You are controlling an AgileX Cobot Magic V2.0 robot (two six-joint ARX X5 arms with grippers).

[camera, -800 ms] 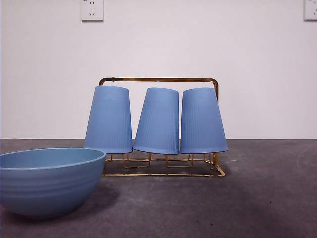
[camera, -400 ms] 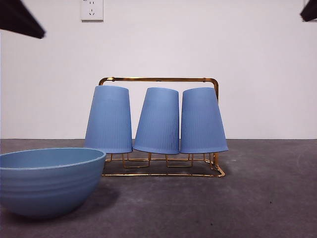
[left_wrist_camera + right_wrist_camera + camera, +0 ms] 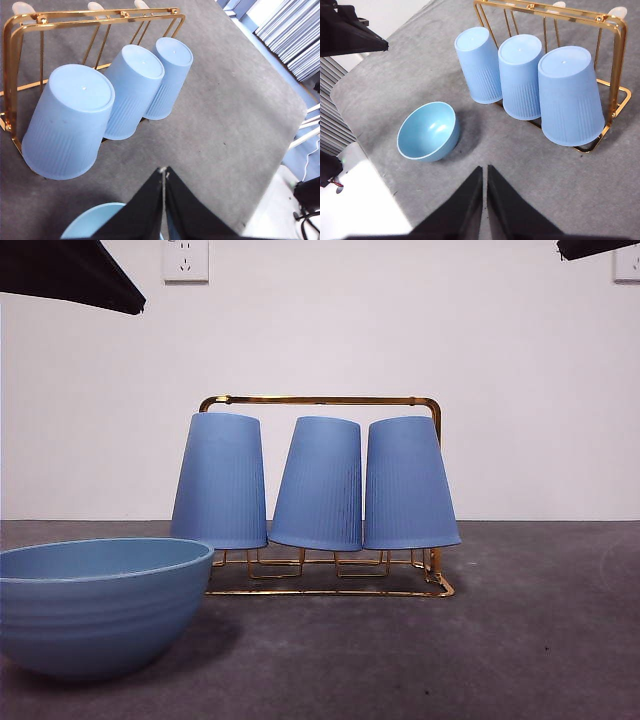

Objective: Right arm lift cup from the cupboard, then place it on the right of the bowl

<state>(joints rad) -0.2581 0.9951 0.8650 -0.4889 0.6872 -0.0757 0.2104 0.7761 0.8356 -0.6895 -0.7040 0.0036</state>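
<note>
right claw: right gripper (image 3: 484,172) of the black robot arm, two tapered black fingers pressed almost together, thin slit between them, holding nothing; hangs high above the table, clear of everything
left claw: left gripper (image 3: 163,175), same black wedge fingers, tips closed to a hairline, empty; waiting high up on the bowl side
key relation: rack lies ahead of the right claw and off to one side, well below it; nearest cup to this claw is the end one by the rack's handle post
target cup: tall ribbed matte blue tumbler (image 3: 570,95), upside down on a peg, base up, mouth down; long axis close to upright, leaning slightly; in the front view it is the rightmost one (image 3: 409,483)
other cups: two identical blue tumblers, middle (image 3: 321,483) and far end (image 3: 221,480), also inverted, side by side; middle one appears to touch the target near the rims
cupboard: low gold wire cup rack (image 3: 320,400) with rounded frame handle, holds all three cups on upright pegs; nothing lifted yet
bowl: wide matte blue bowl (image 3: 427,131), open side up, empty, standing on the grey table (image 3: 530,170) near the rack's far end, apart from it
nearer arm: right claw is on the target's side, left claw sits over the bowl end
next move, judged: spread the fingers, descend around the end cup's walls, lift straight off the peg, since any tilt may drag the neighbour
</note>
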